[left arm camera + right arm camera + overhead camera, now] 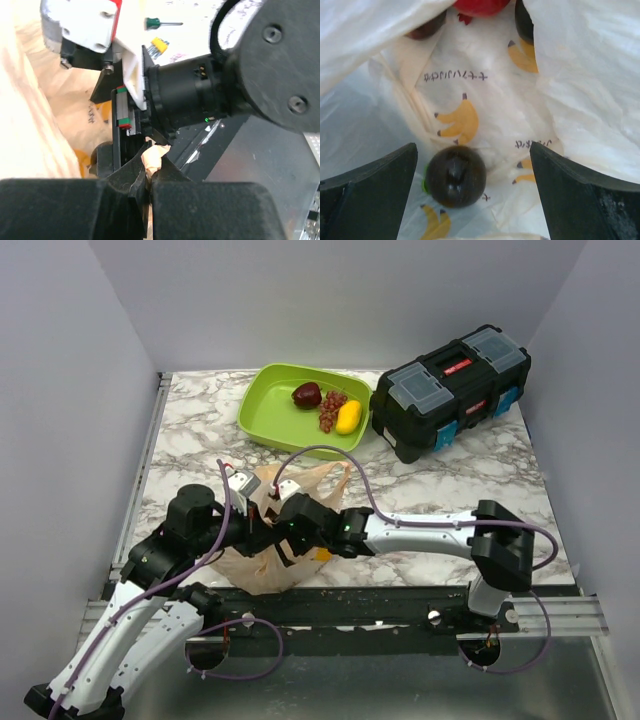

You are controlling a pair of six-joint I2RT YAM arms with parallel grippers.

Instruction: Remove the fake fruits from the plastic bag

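Right claw (473,150), spread inside bag (580,75), flanks dark fruit (455,176) unseen overhead.

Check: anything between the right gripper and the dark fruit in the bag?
Nothing. Right wrist view: dark fruit lies uncovered ahead of the open right gripper, only bag under it.

Top view's evenly lit, sharp. Left wrist shot's bright, washed out in places, blurry up close. Right wrist one's soft and dim through the thin translucent plastic bag (580,75), glare spot on the glossy dark toy fruit (455,176).
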